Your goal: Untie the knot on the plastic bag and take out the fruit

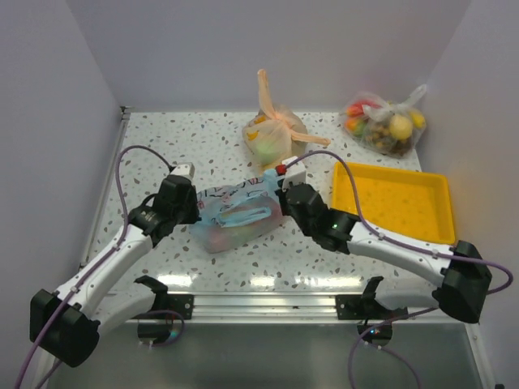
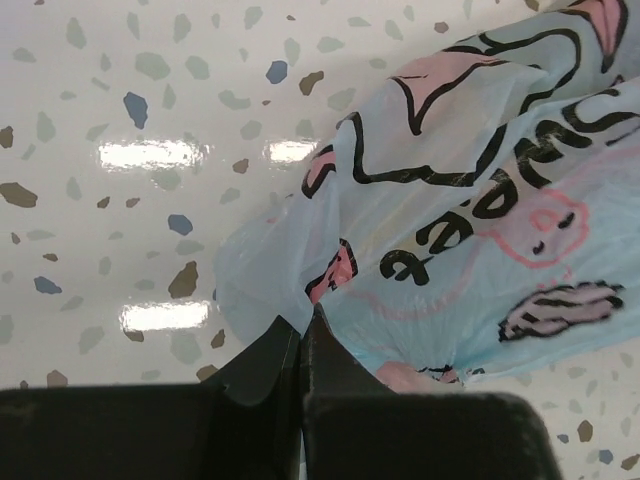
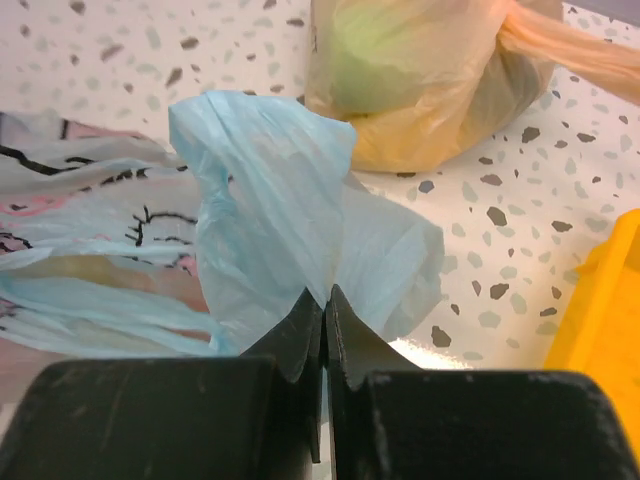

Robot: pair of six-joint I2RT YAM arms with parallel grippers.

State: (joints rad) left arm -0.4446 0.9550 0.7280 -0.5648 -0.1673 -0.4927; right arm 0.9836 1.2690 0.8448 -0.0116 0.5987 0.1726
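The light blue plastic bag (image 1: 235, 215) with pink prints and dark lettering lies on the table between my two grippers. My left gripper (image 1: 193, 207) is at its left end, jaws shut on a fold of the bag (image 2: 470, 200) at the fingertips (image 2: 303, 325). My right gripper (image 1: 284, 197) is at its right end, shut (image 3: 326, 297) on a raised flap of plain blue plastic (image 3: 265, 190). A loose blue handle loop (image 1: 245, 215) lies on top of the bag; I cannot make out a knot. The fruit shows only as dim pinkish shapes through the plastic (image 1: 215, 237).
An orange bag (image 1: 276, 134) with tied handles stands just behind the blue bag, close to my right gripper (image 3: 420, 70). A clear bag of fruit (image 1: 388, 123) sits at the back right. A yellow tray (image 1: 393, 203) lies right of my right gripper.
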